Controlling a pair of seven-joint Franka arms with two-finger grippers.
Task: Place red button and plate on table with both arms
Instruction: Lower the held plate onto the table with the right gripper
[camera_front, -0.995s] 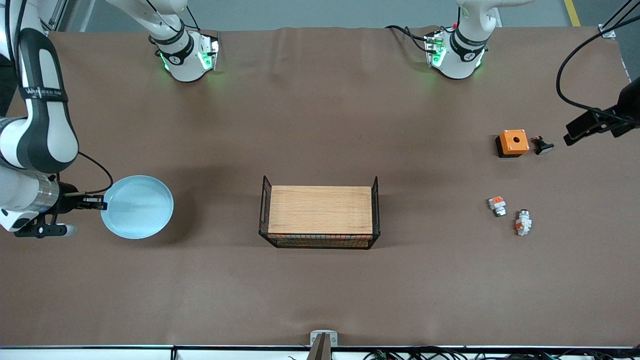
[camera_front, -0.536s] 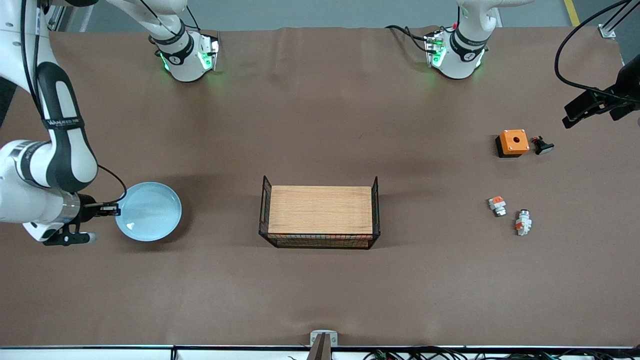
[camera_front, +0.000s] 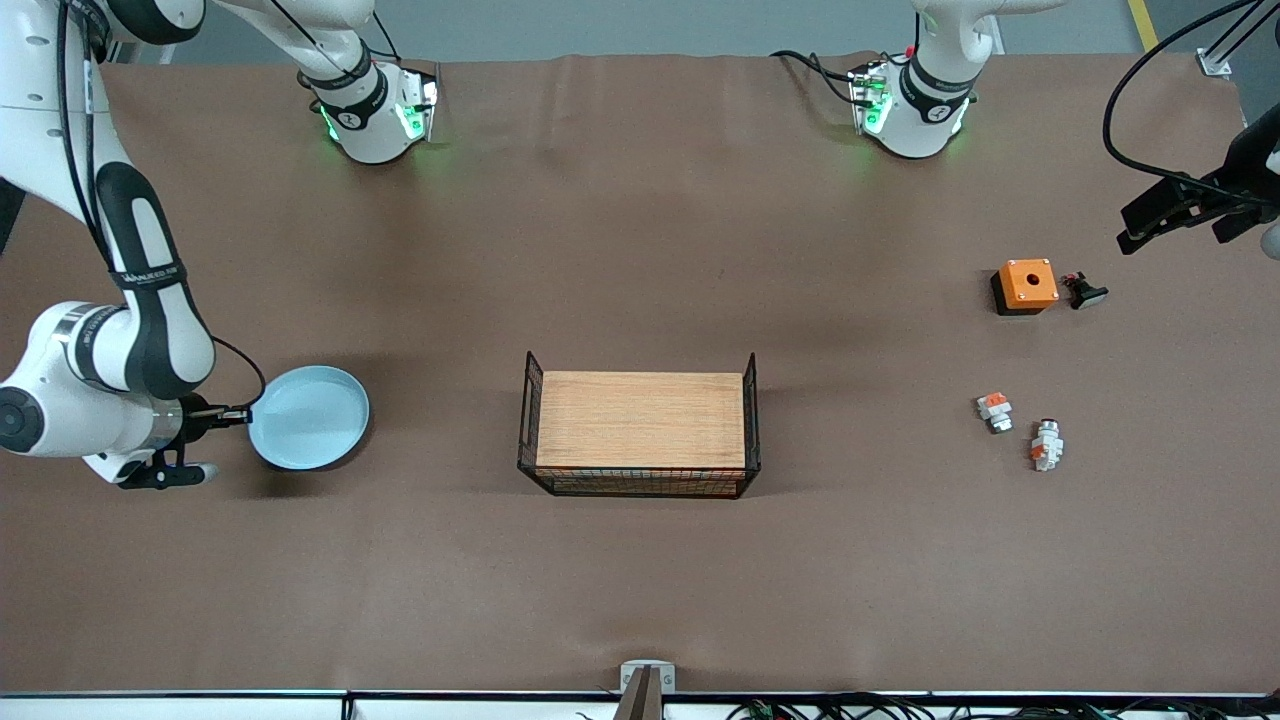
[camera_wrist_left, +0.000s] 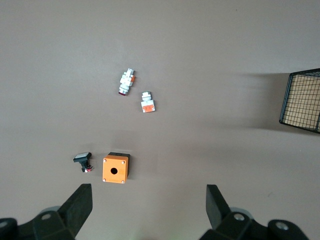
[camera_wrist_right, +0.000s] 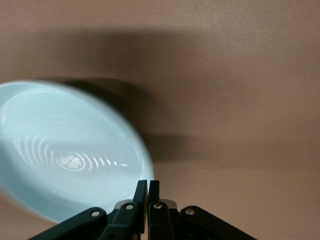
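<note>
The pale blue plate (camera_front: 308, 417) hangs tilted a little above the table (camera_front: 640, 580) at the right arm's end. My right gripper (camera_front: 243, 417) is shut on its rim; the right wrist view shows the fingers pressed together at the rim (camera_wrist_right: 148, 186) and the plate (camera_wrist_right: 65, 155) over its shadow. The red button (camera_front: 1046, 444) lies on the table at the left arm's end, also in the left wrist view (camera_wrist_left: 127, 82). My left gripper (camera_front: 1165, 215) is open and empty, high over that end of the table, with its jaws wide apart in its wrist view (camera_wrist_left: 147, 195).
A squarish orange-and-white block (camera_front: 994, 410) lies beside the red button. An orange box (camera_front: 1026, 285) and a black push-button (camera_front: 1085, 291) lie farther from the front camera. A wood-topped black wire rack (camera_front: 640, 432) stands mid-table.
My right arm has carried the plate toward the rack, and the plate now shows smaller. My left gripper has drifted toward the robots' side of the table.
</note>
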